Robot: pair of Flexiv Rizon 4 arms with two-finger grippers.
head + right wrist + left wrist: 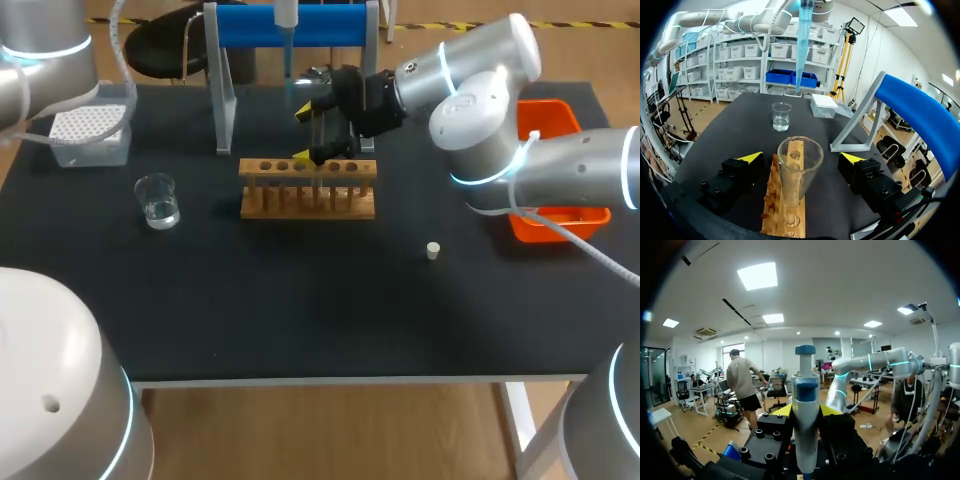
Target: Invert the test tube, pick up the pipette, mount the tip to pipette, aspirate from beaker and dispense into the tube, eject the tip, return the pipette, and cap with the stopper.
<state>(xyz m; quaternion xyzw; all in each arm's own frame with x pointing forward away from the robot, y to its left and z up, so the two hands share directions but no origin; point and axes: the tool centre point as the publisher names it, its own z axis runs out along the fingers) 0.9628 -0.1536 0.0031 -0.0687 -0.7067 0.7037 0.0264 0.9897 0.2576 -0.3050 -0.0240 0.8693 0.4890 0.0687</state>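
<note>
1. The left gripper [806, 411] is closed on the pipette [805, 390] between its fingers, well apart from the beaker [781, 116]; a tilted descent could strike the glass rim.
2. The right gripper [801, 158] is wide open, the test tube [799, 167] standing untouched between its fingers; a sideways move could knock it.

Head cam overhead; R wrist near, sharing beaker [158, 200].
</note>
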